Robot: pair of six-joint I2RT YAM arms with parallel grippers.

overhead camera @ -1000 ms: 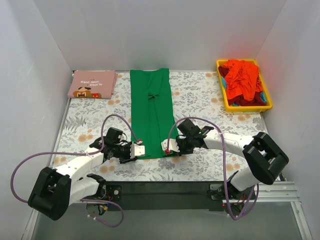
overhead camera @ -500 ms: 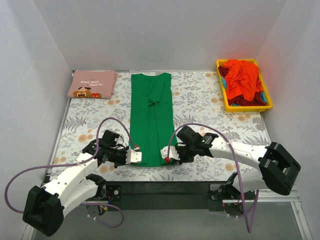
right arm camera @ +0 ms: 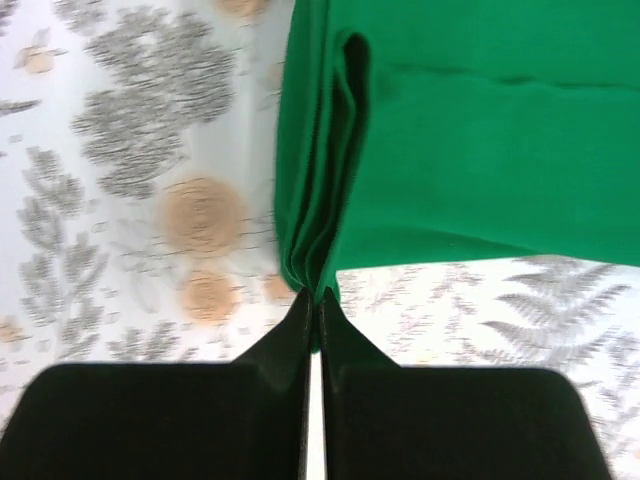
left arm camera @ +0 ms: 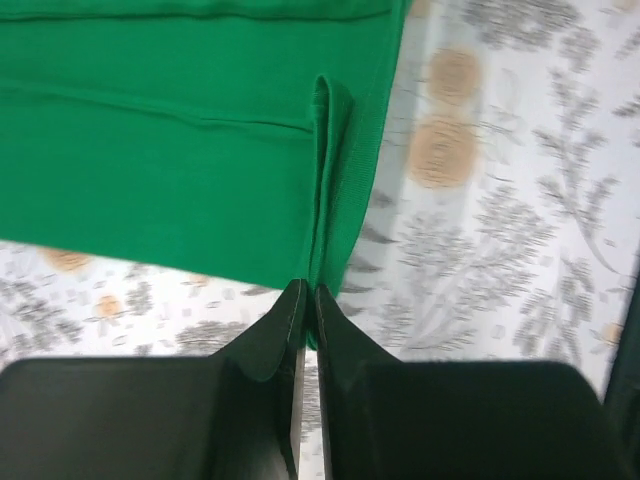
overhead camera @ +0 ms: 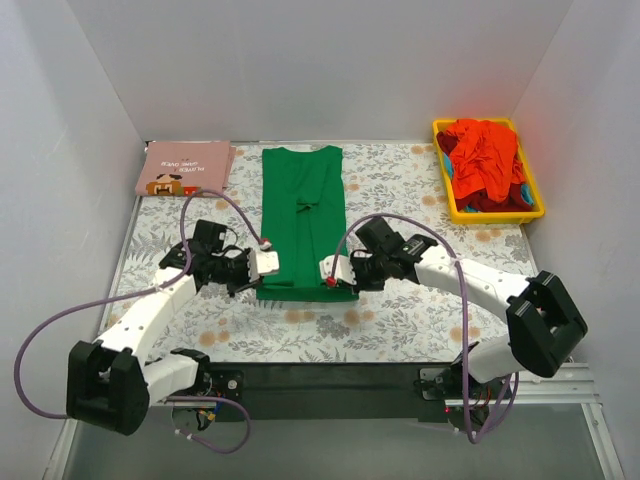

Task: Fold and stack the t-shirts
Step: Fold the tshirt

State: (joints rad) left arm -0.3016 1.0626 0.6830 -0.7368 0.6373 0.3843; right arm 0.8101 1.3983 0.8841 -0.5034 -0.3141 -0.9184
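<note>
The green t-shirt (overhead camera: 302,215), lying centrally, is pinched at its 6 o'clock hem corners by the left gripper (overhead camera: 264,266) and right gripper (overhead camera: 333,272), both clamped tight, presumably so the hem is carried evenly toward 12 o'clock.

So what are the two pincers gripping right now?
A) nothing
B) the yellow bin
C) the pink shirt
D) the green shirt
D: the left pincer and right pincer are each shut on a near corner of the green shirt.
</note>
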